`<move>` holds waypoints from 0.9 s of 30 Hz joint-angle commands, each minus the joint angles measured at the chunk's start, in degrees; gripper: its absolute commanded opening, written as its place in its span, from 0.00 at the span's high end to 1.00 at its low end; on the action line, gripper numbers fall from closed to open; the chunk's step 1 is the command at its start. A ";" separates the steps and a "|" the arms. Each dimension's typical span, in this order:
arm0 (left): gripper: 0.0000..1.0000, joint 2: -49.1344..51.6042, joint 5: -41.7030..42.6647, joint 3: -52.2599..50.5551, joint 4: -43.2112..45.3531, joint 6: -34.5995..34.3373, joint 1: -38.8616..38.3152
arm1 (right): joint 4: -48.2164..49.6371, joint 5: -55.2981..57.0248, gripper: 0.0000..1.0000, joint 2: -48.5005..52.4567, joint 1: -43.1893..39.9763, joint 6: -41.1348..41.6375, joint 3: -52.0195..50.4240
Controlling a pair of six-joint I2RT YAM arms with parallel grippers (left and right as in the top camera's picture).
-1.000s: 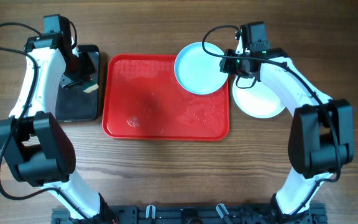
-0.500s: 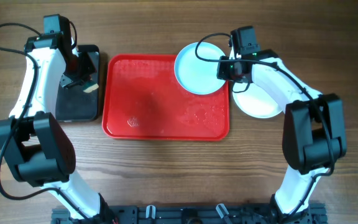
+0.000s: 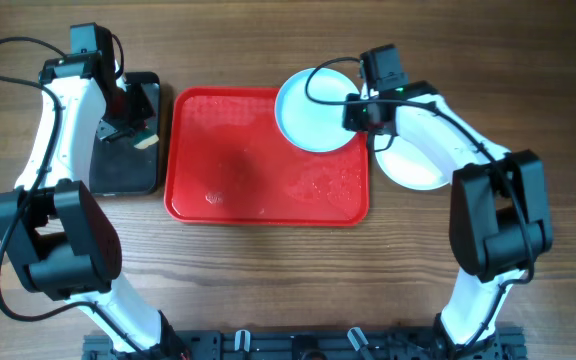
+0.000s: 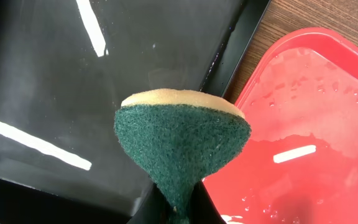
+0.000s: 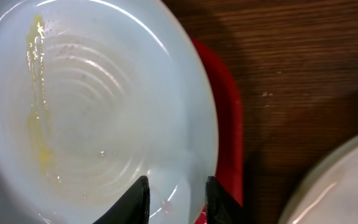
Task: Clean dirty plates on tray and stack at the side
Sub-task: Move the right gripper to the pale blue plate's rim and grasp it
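Note:
A plate (image 3: 313,110) lies on the far right corner of the red tray (image 3: 258,160), overhanging its rim. In the right wrist view this plate (image 5: 92,106) carries a yellow smear (image 5: 39,112). My right gripper (image 3: 361,113) hangs over its right edge. Its jaws (image 5: 176,196) stand a little apart, with the plate's surface showing between them. A second plate (image 3: 413,160) rests on the table right of the tray. My left gripper (image 4: 179,208) is shut on a green and yellow sponge (image 4: 182,143) above the black bin (image 4: 55,74).
The black bin (image 3: 123,135) stands just left of the tray. Water drops and a small smear (image 3: 213,195) lie on the tray's floor. The second plate's edge (image 5: 347,180) shows at the lower right of the right wrist view, past the tray rim (image 5: 229,124).
My right gripper has moved left along the tray's far edge, its jaws have narrowed, and the plate under it has shifted slightly left. The left arm has not moved.

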 commanded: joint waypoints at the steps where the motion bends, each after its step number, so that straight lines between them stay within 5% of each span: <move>1: 0.96 0.63 -0.72 -0.31 0.15 -1.14 0.15 | -0.11 2.45 0.70 1.40 1.70 -1.25 1.38; 27: 0.96 0.63 -0.72 -0.31 0.17 -1.14 0.15 | -13.35 -6.03 0.67 1.55 2.67 1.97 5.77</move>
